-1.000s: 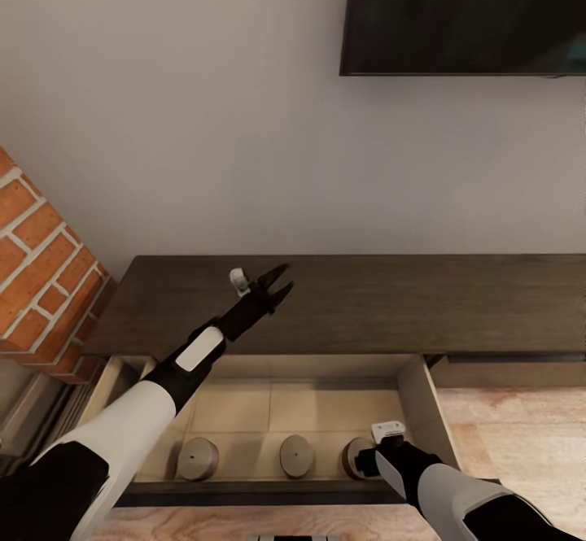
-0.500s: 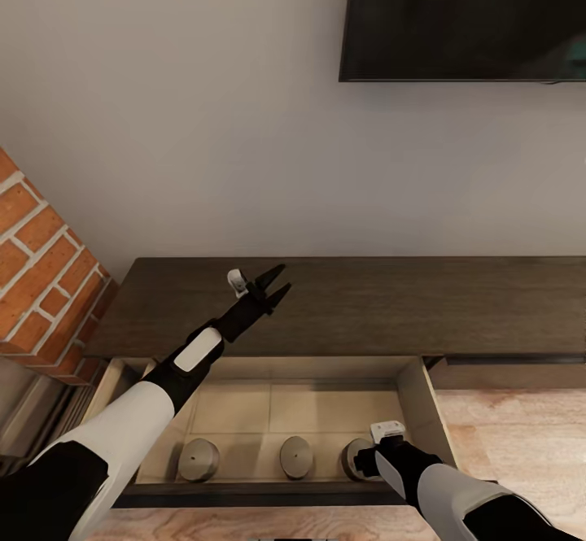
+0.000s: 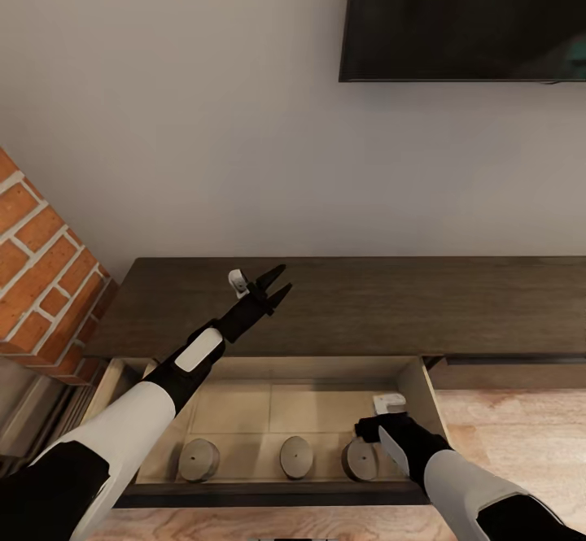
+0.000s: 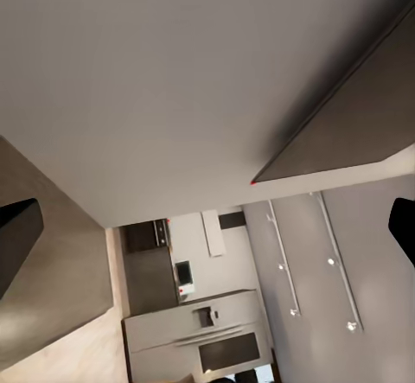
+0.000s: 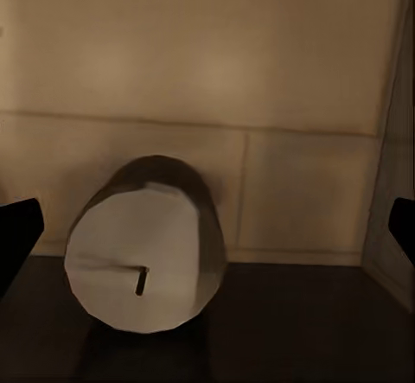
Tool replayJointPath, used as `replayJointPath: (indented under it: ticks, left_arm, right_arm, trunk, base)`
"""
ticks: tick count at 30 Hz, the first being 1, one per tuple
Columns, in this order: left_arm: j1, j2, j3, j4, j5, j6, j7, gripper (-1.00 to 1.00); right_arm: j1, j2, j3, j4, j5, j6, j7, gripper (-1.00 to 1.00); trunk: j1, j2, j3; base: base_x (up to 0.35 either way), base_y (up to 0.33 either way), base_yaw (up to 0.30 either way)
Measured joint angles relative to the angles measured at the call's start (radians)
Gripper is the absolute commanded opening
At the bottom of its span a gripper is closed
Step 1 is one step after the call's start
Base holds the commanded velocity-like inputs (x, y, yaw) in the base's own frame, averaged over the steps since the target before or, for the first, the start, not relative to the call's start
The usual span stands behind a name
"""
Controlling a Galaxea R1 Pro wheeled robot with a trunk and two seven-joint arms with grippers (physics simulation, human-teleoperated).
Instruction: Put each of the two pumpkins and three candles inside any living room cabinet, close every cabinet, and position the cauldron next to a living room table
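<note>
The dark-brown cabinet (image 3: 407, 305) runs along the wall, and its left drawer (image 3: 425, 401) is pulled out, showing a pale beige inside. Three grey-beige candles stand in a row along the drawer's front: left (image 3: 198, 460), middle (image 3: 297, 456) and right (image 3: 356, 460). My right gripper (image 3: 368, 431) hovers just above the right candle, open and holding nothing. In the right wrist view that candle (image 5: 143, 249) stands between and beyond the spread fingertips of the right gripper (image 5: 209, 226). My left gripper (image 3: 273, 285) is open and empty above the cabinet top. The pumpkins, cauldron and table are out of view.
A dark TV (image 3: 464, 16) hangs on the wall above the cabinet. A red brick fireplace (image 3: 41, 272) stands at the left end. Pale wood floor (image 3: 521, 435) lies to the right of the drawer. The neighbouring drawer front (image 3: 513, 372) is shut.
My right gripper has risen and pulled back from the right candle, which stays standing in the drawer and shows more fully. The left arm has held still.
</note>
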Motion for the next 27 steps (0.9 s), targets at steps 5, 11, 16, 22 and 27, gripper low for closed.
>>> replayJointPath:
  ticks: [5,11,16,22,27]
  left_arm:
    - [0.000,-0.004,0.000,-0.003,-0.001,0.000,0.000,1.00]
    - [-0.001,-0.007,-0.001,-0.007,-0.004,0.003,-0.001,1.00]
    - [-0.002,-0.014,-0.004,-0.024,-0.006,0.036,-0.002,1.00]
    - [-0.002,-0.011,-0.008,-0.109,-0.009,0.065,-0.003,1.00]
    - [-0.002,-0.011,-0.012,-0.132,-0.012,0.068,-0.003,1.00]
  right_arm:
    - [0.000,-0.004,0.000,-0.011,0.000,0.027,0.008,1.00]
    - [0.000,-0.003,0.000,-0.052,-0.001,0.159,0.011,1.00]
    - [0.000,-0.010,0.003,-0.136,-0.001,0.279,0.159,1.00]
    - [0.000,-0.119,0.004,-0.180,0.002,0.373,0.502,1.00]
    - [0.000,-0.235,0.005,-0.193,0.000,0.392,0.859,1.00]
  trunk:
    - [-0.019,0.035,0.016]
    - [-0.042,0.077,0.034]
    - [-0.061,0.112,0.050]
    - [-0.084,0.154,0.069]
    - [-0.103,0.189,0.085]
  base:
    - [0.000,0.000,0.000]
    - [0.000,0.000,0.000]
    - [0.000,0.000,0.000]
    - [0.000,0.000,0.000]
    - [0.000,0.000,0.000]
